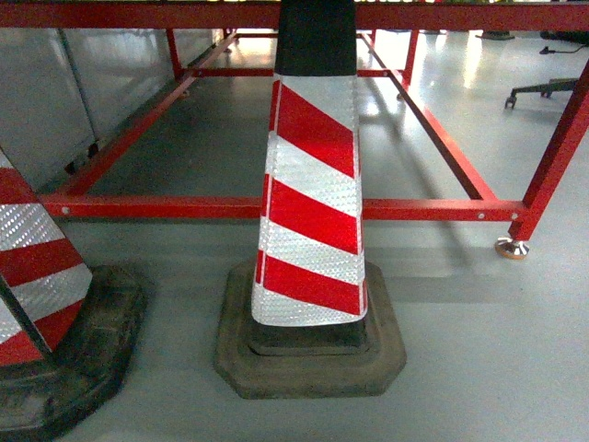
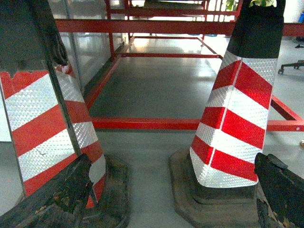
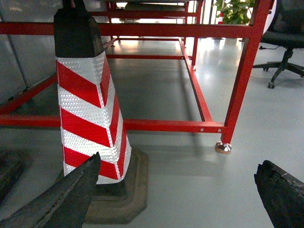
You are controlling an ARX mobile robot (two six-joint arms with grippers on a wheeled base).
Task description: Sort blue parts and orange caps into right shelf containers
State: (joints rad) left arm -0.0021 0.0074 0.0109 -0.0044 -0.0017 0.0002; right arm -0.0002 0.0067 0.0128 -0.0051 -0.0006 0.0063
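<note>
Grey floor — striped cones (red frame)

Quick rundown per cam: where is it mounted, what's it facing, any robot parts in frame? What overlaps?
Head: on the robot, slanting down at a striped cone and red rack frame; no robot parts show.
Left wrist: low, facing forward between two cones; left gripper open, fingers at both bottom corners.
Right wrist: low, facing the cone, a rack leg and office chair; right gripper open.
Shared: cone and rack frame in all views.
</note>
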